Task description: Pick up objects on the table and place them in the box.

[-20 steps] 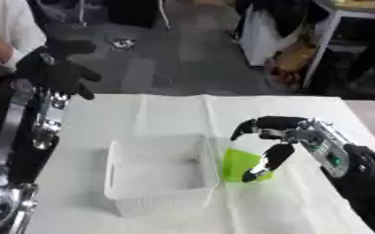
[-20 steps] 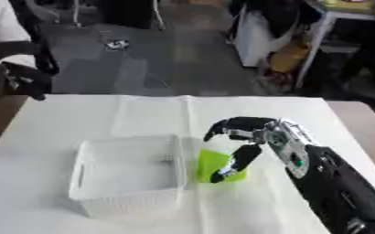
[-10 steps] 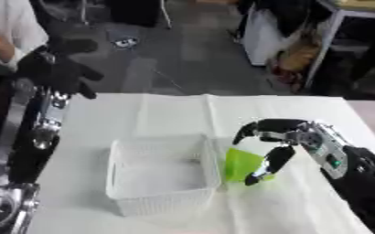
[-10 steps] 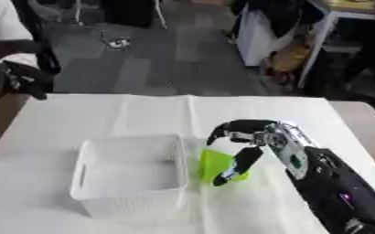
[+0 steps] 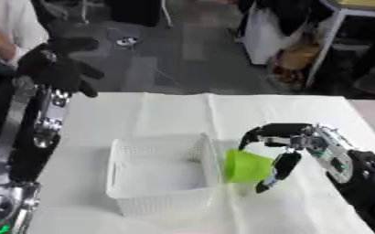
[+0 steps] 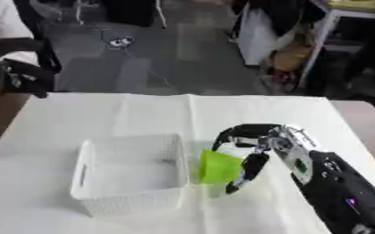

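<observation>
since the green cup [image 5: 247,167] is the thing that matters, i start there: it lies tipped on its side, its wide mouth turned toward nine o'clock and its narrow end toward three, so its long axis runs across the bench [image 5: 174,114] from left to right. it is caught in my right robot hand [image 5: 291,146], fingers arched over the top of it and the thumb hanging down on its three o'clock side, so that hand is closed around the cup. i cannot tell whether the cup clears the cloth or rests on it.

the white box [image 5: 158,176] sits at nine o'clock from the cup, its near wall just beside the cup's mouth, possibly touching it; the cup is outside the box, not over it. by my reckoning the coming move is a lift and a short carry toward nine o'clock, high enough for the rim to pass over that wall, then letting go inside.

my left robot hand [image 5: 59,64] is up at about ten o'clock, well apart, fingers loosely spread and holding nothing. the right is plainly the nearer one.
</observation>
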Robot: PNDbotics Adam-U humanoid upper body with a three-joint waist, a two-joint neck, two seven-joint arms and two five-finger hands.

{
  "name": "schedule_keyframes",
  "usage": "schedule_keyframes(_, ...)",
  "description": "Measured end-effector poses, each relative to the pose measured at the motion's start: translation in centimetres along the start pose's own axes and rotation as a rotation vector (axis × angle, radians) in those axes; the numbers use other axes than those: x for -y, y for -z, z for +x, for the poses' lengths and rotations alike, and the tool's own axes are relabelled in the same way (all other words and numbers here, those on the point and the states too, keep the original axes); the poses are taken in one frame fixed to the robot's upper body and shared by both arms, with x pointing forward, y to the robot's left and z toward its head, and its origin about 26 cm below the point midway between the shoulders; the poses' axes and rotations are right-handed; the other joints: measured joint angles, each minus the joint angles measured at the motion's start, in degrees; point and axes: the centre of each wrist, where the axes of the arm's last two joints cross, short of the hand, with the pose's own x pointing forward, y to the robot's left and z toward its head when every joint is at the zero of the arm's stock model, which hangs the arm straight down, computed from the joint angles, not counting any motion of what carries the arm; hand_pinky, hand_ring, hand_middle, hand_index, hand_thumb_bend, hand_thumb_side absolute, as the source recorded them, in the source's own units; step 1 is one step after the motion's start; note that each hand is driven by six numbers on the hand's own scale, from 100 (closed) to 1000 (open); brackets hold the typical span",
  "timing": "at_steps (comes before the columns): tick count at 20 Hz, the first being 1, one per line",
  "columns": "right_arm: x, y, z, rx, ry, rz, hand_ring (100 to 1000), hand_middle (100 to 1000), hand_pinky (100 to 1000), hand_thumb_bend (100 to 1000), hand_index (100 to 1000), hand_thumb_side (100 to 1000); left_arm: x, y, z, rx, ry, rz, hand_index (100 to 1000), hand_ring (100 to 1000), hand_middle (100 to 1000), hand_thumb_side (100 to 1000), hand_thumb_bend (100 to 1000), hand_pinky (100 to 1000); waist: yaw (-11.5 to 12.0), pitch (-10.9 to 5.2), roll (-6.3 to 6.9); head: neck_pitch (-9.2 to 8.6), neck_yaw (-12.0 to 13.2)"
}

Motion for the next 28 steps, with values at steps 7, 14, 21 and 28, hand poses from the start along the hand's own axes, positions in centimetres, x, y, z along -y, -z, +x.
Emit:
schedule_keyframes(7, -0.1, 0.0, 0.0, -0.003, -0.008, -0.018, 891, 807, 923, 796, 842, 424, 0.1, 0.3, 0.2, 0.011, -0.010, 0.003, 840, 582, 761, 982, 243, 473, 0.7, 0.36, 0.02, -0.08, 0.0)
schedule_keyframes(14, -0.4, -0.3, -0.5, -0.038, -0.010, -0.078, 853, 780, 882, 777, 824, 427, 0.6, 1.0, 0.8, 0.041, -0.044, 0.007, 840, 582, 761, 982, 245, 474, 2.1, 1.39, -0.24, -1.03, -1.0)
schedule_keyframes(21, -1.3, -0.3, -1.1, -0.075, -0.019, -0.092, 716, 751, 652, 760, 816, 396, 0.9, 1.2, 1.0, 0.054, -0.056, 0.001, 841, 582, 762, 982, 245, 474, 2.5, 1.94, -0.35, -1.48, -1.0)
schedule_keyframes(28, -2.0, -0.3, -1.5, -0.105, -0.021, -0.078, 511, 749, 236, 717, 818, 400, 0.9, 1.2, 1.0, 0.053, -0.057, -0.002, 840, 582, 762, 982, 245, 474, 2.5, 1.95, -0.19, -1.51, -1.0)
